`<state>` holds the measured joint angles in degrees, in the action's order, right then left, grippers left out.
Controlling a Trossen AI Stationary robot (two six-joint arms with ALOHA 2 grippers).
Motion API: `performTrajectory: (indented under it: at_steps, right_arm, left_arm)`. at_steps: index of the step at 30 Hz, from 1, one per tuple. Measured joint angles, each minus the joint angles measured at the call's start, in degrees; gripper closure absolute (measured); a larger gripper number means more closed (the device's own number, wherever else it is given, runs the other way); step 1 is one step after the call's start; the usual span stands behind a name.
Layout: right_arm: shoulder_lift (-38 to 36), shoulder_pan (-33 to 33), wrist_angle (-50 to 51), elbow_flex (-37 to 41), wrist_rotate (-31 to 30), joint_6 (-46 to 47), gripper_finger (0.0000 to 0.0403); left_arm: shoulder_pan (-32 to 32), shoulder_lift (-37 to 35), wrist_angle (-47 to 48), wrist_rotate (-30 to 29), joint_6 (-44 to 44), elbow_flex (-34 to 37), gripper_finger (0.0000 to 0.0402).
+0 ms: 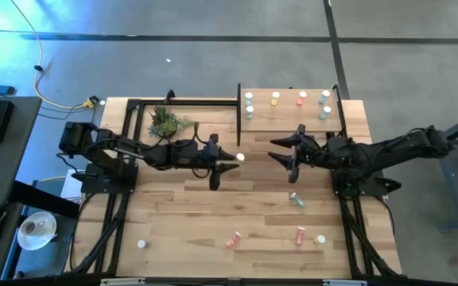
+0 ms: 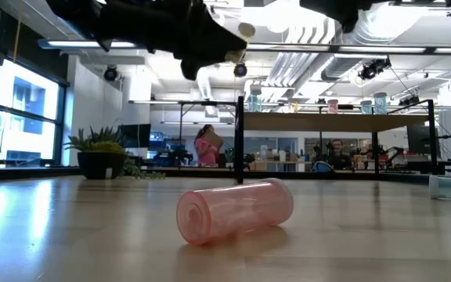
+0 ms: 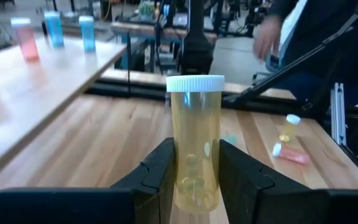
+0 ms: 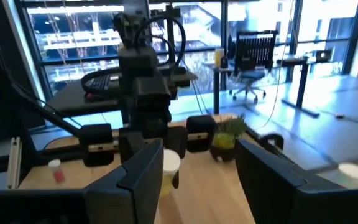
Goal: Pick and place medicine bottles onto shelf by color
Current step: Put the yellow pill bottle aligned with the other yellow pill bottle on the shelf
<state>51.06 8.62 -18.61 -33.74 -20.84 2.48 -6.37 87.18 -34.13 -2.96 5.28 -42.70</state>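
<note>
Your left jaws [image 3: 196,180] are closed on a yellow bottle [image 3: 195,140]. The bottle stands upright between the two fingers [image 3: 157,177], and its white cap is above the fingertips. In the high view, this gripper is over the middle of the surface [image 1: 173,206], just beside the left edge of the shelf [image 1: 289,111].

Your right jaws [image 1: 286,152] stand open and hold nothing. In the right wrist view you see only air between the two fingers [image 4: 143,171]. Beyond them, the left arm faces this gripper with the yellow bottle at its tip. The two grippers are near each other but do not touch.

On the shelf, behind the right jaws, several bottles stand upright in a row: a yellow one [image 1: 275,98], an orange-red one [image 1: 301,98] and teal ones [image 1: 324,98].

On the surface in front of the right jaws, a teal bottle [image 1: 296,199] lies on its side. Further toward the front edge there are two orange-red bottles [image 1: 234,238] lying down, and two white caps or bottles; I cannot tell which. In the low view one orange-red bottle [image 2: 235,211] lies on its side very close to the camera.

A small potted plant [image 1: 165,121] stands behind the left arm.
</note>
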Motion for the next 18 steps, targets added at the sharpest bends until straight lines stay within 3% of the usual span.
performTrajectory:
  at_steps: [11, 18]
  right_arm:
    - [5.7, 0.0, -11.3, 0.0, 0.2, -9.0, 0.0214]
    - [8.5, 0.0, -17.2, 0.0, 4.3, -9.4, 0.0214]
  left_arm:
    - [0.0, 0.0, -2.3, 0.0, -2.7, 0.0, 0.0309]
    - [0.0, 0.0, -5.2, -0.2, -3.0, 0.0, 0.0309]
